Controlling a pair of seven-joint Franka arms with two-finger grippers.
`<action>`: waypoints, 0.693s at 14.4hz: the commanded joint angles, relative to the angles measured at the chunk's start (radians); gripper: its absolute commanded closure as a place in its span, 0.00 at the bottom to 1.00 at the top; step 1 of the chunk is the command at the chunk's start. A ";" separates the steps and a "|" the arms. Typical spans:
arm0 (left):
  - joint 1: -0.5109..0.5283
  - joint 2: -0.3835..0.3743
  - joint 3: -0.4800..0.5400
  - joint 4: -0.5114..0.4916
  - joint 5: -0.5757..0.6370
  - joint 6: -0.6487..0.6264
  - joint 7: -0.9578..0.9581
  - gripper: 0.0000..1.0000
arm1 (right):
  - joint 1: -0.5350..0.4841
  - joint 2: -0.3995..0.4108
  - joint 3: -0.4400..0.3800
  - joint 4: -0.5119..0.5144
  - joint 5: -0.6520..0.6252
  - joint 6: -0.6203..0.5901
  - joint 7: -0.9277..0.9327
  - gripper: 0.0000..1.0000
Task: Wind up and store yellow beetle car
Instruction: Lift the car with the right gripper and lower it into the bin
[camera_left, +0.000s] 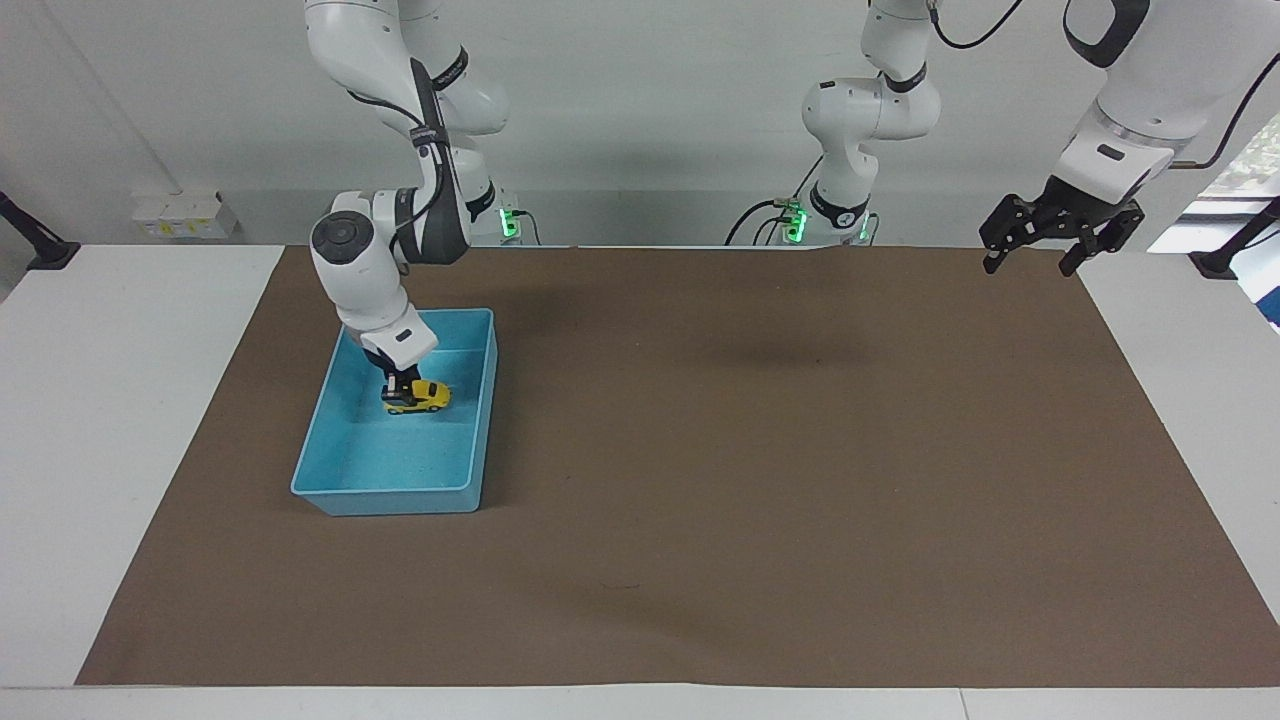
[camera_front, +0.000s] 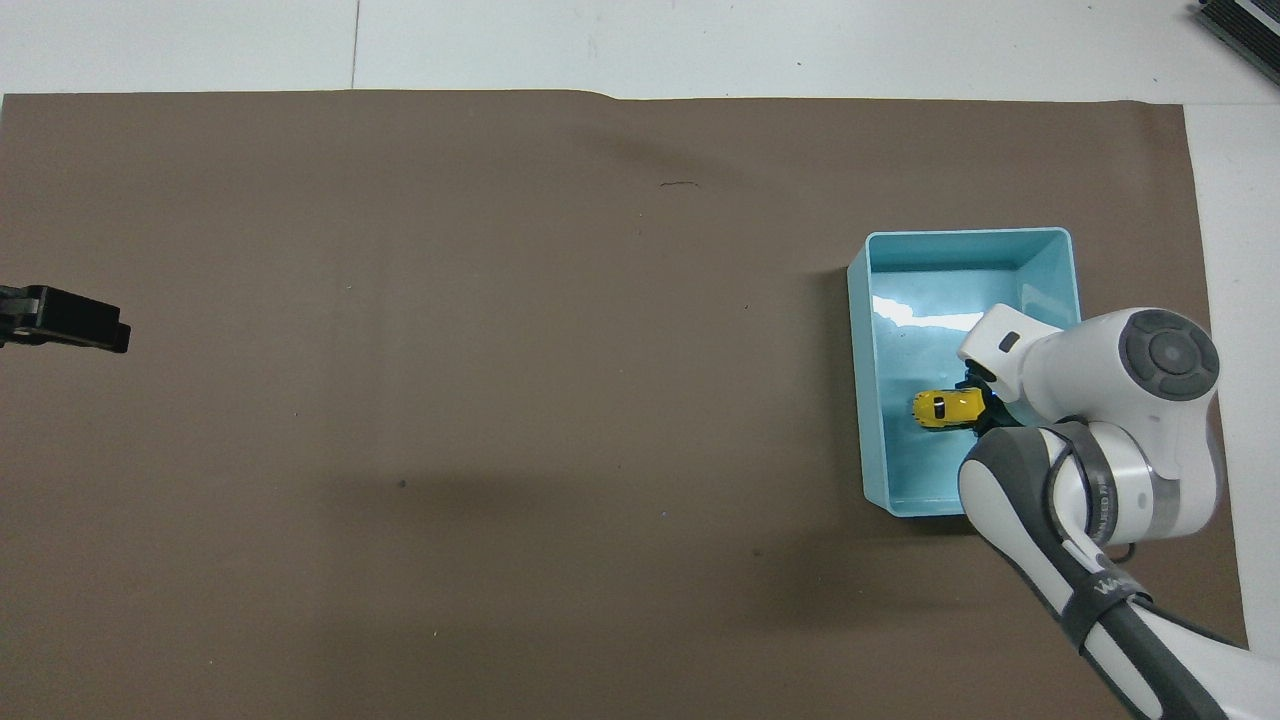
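In the blue bin at the right arm's end of the table, the right gripper meets the car's tail; whether its grip holds cannot be told. Light, rigid, smooth: pinch its flanks. Left gripper waits open, well apart.

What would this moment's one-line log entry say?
yellow beetle car: in light blue bin | right gripper: at car | left gripper: open, waiting

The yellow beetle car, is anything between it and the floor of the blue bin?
Nothing visible. The yellow beetle car is already down inside the blue bin, with the right gripper at its rear end.
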 joint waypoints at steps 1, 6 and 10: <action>0.007 -0.030 -0.002 -0.032 -0.011 0.007 0.012 0.00 | -0.020 0.013 0.011 0.033 -0.015 -0.015 -0.009 0.00; 0.008 -0.030 -0.002 -0.032 -0.011 0.001 0.007 0.00 | -0.009 0.005 0.014 0.197 0.011 -0.165 0.060 0.00; 0.008 -0.030 -0.002 -0.032 -0.011 -0.004 0.007 0.00 | -0.003 0.008 0.023 0.335 0.079 -0.323 0.219 0.00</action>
